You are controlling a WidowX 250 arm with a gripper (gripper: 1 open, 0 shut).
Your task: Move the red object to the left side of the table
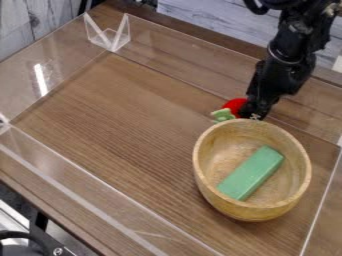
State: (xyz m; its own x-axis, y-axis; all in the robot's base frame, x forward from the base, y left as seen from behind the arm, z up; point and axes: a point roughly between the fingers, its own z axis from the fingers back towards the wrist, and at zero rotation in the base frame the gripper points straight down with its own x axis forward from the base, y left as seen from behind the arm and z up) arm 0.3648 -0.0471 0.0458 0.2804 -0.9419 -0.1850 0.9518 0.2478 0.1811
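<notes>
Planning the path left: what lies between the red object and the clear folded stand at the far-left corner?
Only bare table: camera view shows nothing between red object and stand.

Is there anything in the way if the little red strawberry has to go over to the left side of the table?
Nothing visible blocks it. The strawberry lies just behind the wooden bowl, right by the gripper. The table to its left is bare wood.
</notes>
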